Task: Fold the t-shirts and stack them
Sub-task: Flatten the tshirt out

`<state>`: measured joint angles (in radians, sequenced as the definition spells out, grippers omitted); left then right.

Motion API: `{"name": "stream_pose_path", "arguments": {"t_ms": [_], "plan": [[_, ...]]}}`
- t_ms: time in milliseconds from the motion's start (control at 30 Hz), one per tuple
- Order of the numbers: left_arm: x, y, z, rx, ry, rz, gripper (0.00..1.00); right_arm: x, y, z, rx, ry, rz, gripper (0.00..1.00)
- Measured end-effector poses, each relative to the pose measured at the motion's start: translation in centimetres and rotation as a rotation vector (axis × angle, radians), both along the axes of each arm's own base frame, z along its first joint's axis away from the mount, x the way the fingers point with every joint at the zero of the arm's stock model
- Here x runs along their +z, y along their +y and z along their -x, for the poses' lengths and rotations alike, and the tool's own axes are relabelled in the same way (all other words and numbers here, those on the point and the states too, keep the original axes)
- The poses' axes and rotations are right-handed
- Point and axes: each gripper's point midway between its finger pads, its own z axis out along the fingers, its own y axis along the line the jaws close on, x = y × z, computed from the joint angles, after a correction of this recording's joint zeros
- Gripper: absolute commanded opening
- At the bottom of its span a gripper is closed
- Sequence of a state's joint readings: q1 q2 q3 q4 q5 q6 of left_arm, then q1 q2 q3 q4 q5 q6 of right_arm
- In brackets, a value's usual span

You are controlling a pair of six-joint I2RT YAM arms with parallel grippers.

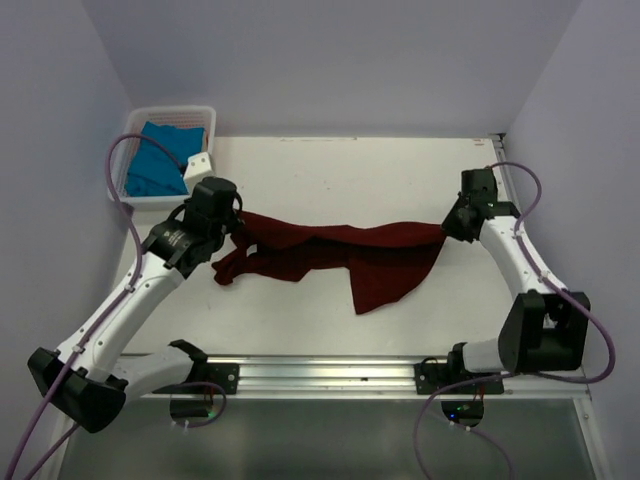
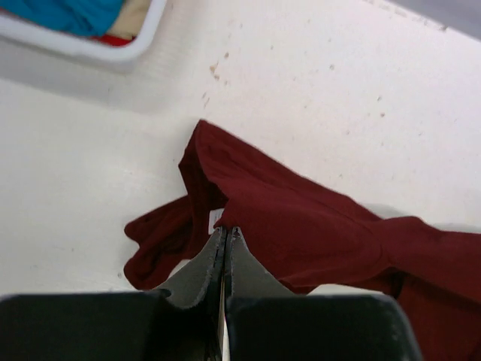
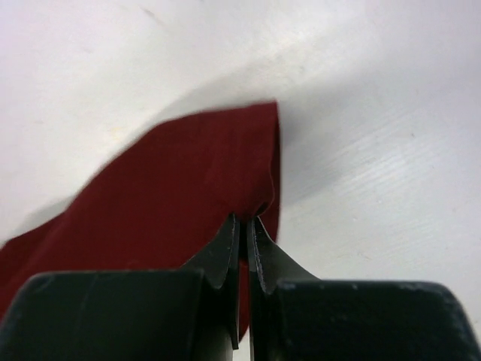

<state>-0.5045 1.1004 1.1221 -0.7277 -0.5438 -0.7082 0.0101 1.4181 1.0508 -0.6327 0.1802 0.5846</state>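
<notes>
Left gripper (image 1: 237, 231) pinching shut on one end of the maroon t-shirt (image 1: 340, 252), right gripper (image 1: 447, 229) clamping tight on the opposite end, cloth stretching between them across the white table (image 1: 330, 170), teal t-shirt (image 1: 160, 160) lying in the white basket (image 1: 172, 110) at the far-left corner.

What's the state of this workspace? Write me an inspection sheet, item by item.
Surface: white table, a few brown specks.
Job's things: maroon t-shirt unfolded, stretched between both grippers; teal t-shirt in the basket.
Clutter: white basket at the far left corner, cream cloth also inside.
Grippers: left gripper shut on the maroon shirt's edge; right gripper shut on its opposite edge.
Cables: purple cables loop off both arms, clear of the shirt.
Surroundings: pale walls on three sides.
</notes>
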Motion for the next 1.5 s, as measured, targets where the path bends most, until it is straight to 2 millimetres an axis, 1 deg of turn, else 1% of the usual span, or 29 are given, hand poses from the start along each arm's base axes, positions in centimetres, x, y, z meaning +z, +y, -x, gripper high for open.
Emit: {"name": "stream_pose_path", "arguments": {"t_ms": [33,100,167,233,300,333,367,467,533,633,667,700,733,833,900,933,967,1000,1033,1067,1133,1167,1200,1267,1333,1400,1433,1467,1500], "plan": [[1.1,0.1,-0.2,-0.005,-0.03,-0.007,0.0,1.1,0.3,-0.2,0.017,-0.036,-0.012,0.0],[3.5,0.3,-0.6,-0.025,-0.095,-0.022,0.0,4.8,0.9,-0.8,0.06,-0.153,-0.031,0.0],[6.1,0.4,-0.8,-0.046,-0.168,-0.028,0.0,9.8,1.5,-1.4,0.099,-0.301,-0.048,0.0],[8.6,0.5,-0.8,-0.069,-0.24,-0.031,0.0,15.5,2.1,-1.7,0.136,-0.471,-0.059,0.0],[11.8,0.6,-0.5,-0.102,-0.333,-0.029,0.0,20.7,2.8,-1.1,0.175,-0.636,-0.072,0.0],[13.3,0.6,-0.2,-0.12,-0.376,-0.023,0.0,23.0,3.1,-0.4,0.194,-0.709,-0.077,0.0],[14.5,0.6,0.1,-0.133,-0.412,-0.018,0.0,24.6,3.4,0.2,0.21,-0.759,-0.079,0.0],[19.2,0.7,1.9,-0.196,-0.543,0.011,0.0,30.0,4.3,3.1,0.282,-0.929,-0.079,0.0],[22.5,0.7,3.7,-0.248,-0.64,0.04,0.0,33.5,4.9,5.5,0.336,-1.039,-0.064,0.0],[27.3,1.1,7.5,-0.325,-0.795,0.093,0.0,38.1,5.3,9.8,0.389,-1.202,-0.024,0.0],[28.8,1.3,8.9,-0.353,-0.844,0.109,0.0,39.7,5.4,11.6,0.402,-1.262,-0.006,0.0],[31.1,1.6,11.3,-0.393,-0.92,0.137,0.0,41.1,5.4,13.4,0.408,-1.317,0.014,0.0],[31.7,1.8,12.0,-0.402,-0.943,0.144,0.0,42.7,5.3,15.3,0.412,-1.375,0.033,0.0],[36.5,3.2,16.3,-0.43,-1.105,0.146,0.0,47.8,5.0,20.5,0.409,-1.534,0.092,0.0],[38.6,4.1,17.9,-0.404,-1.182,0.104,0.0,50.1,4.6,22.2,0.389,-1.599,0.119,0.0],[39.2,4.4,18.3,-0.391,-1.202,0.077,0.0,50.7,4.4,22.3,0.374,-1.607,0.129,0.0],[39.4,4.5,18.2,-0.38,-1.209,0.051,0.0,50.9,4.2,21.6,0.361,-1.6,0.132,0.0],[39.5,4.4,17.7,-0.378,-1.206,0.035,0.0,50.9,4.0,20.5,0.35,-1.579,0.132,0.0],[39.5,4.3,16.9,-0.376,-1.194,0.021,0.0,50.7,3.8,18.7,0.34,-1.546,0.13,0.0],[39.2,4.0,15.5,-0.375,-1.168,0.006,0.0,50.2,3.7,16.4,0.333,-1.503,0.125,0.0],[38.6,3.3,11.6,-0.369,-1.102,-0.023,0.0,48.3,3.4,10.7,0.314,-1.387,0.11,0.0],[37.9,2.7,8.9,-0.369,-1.054,-0.038,0.0,46.8,3.3,7.5,0.309,-1.318,0.102,0.0],[37.0,2.1,6.1,-0.371,-1.0,-0.054,0.0,44.9,3.1,4.3,0.3,-1.244,0.094,0.0],[34.7,0.8,0.0,-0.375,-0.885,-0.088,0.0,41.3,2.9,-1.0,0.29,-1.119,0.08,0.0],[32.4,-0.4,-5.1,-0.38,-0.787,-0.115,0.0,36.9,2.8,-5.8,0.282,-0.989,0.064,0.0],[29.4,-1.5,-9.8,-0.393,-0.683,-0.137,0.0,33.7,2.8,-8.4,0.282,-0.9,0.05,0.0],[28.0,-1.9,-11.2,-0.401,-0.638,-0.142,0.0,32.5,2.9,-8.9,0.282,-0.866,0.044,0.0],[26.9,-2.2,-12.0,-0.411,-0.604,-0.143,0.0,31.9,2.9,-9.0,0.286,-0.847,0.039,0.0],[25.9,-2.4,-12.0,-0.425,-0.571,-0.141,0.0,32.1,3.1,-8.6,0.297,-0.851,0.033,0.0]]}}
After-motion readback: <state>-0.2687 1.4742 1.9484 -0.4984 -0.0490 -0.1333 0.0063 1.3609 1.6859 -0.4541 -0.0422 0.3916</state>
